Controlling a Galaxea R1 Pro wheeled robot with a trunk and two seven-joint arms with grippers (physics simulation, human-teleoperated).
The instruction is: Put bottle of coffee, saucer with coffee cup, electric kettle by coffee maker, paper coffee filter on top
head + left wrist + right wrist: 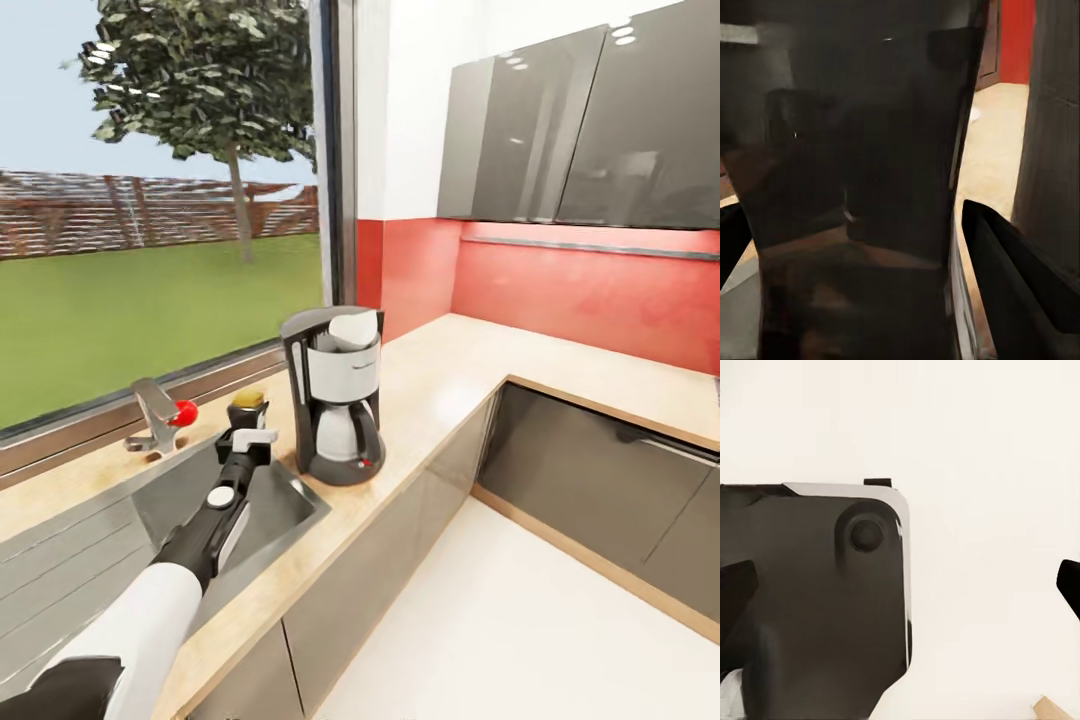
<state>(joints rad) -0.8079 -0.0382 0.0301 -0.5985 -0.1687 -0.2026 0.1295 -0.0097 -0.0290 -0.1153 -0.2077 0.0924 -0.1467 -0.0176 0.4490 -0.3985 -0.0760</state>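
Note:
The coffee maker (335, 400) stands on the kitchen countertop (440, 365), just right of the sink. A white cone-like piece, apparently the paper coffee filter (354, 328), sits in its open top. The bottle of coffee (247, 402), dark with a yellow lid, is upright at the sink's back corner, left of the coffee maker. My left gripper (247, 428) is shut around its lower part. In the left wrist view the dark bottle (855, 187) sits between the black fingers (1020, 285). My right gripper (900, 585) is open, its tips wide apart above the robot's dark base.
A steel sink (260, 520) lies under my left arm, with a faucet (158, 412) carrying a red knob behind it. A large window runs along the back. Grey wall cabinets (590, 120) hang over a red backsplash at the right, and the counter turns a corner there.

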